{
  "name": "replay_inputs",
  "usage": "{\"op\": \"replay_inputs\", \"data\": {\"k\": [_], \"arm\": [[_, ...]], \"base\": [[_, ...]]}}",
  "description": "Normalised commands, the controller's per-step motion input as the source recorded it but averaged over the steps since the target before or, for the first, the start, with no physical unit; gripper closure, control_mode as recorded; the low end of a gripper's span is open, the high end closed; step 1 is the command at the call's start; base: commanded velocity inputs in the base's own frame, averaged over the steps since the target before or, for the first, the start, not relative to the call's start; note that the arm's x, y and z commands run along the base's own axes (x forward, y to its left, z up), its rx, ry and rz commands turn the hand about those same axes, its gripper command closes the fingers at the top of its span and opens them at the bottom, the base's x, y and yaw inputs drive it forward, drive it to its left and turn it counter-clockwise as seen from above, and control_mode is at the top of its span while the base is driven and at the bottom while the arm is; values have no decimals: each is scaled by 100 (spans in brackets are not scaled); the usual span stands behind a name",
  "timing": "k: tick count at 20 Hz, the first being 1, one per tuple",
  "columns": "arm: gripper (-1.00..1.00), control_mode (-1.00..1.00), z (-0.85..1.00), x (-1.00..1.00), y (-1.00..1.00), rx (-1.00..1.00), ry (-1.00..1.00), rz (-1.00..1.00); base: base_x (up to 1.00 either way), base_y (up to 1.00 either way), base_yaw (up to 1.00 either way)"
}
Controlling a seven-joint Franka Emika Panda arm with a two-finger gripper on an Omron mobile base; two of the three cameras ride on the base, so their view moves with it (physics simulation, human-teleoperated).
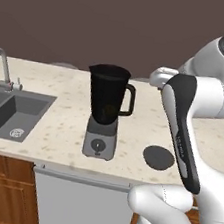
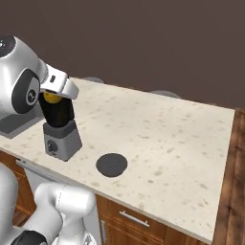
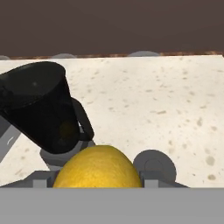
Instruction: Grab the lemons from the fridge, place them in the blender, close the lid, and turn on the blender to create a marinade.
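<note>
Left base view has the blender [image 1: 105,114] standing on the table [image 1: 59,106] right of the sink [image 1: 10,112], the lid [image 1: 158,157] flat beside its base. Right base view shows a lemon [image 2: 51,98] at the jar's mouth. Hand view: jaws closed on that lemon [image 3: 98,168].
</note>
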Motion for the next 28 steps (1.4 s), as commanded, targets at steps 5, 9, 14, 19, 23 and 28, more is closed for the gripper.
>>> {"op": "replay_inputs", "data": {"k": [5,9,14,19,23,28], "arm": [[100,100,0,0,0,0,0,0],[100,100,0,0,0,0,0,0],[100,100,0,0,0,0,0,0],[100,100,0,0,0,0,0,0],[100,100,0,0,0,0,0,0],[100,100,0,0,0,0,0,0]], "base": [[34,7,-1],[40,9,-1],[39,32,-4],[36,34,-3],[25,26,-1],[16,0,0]]}}
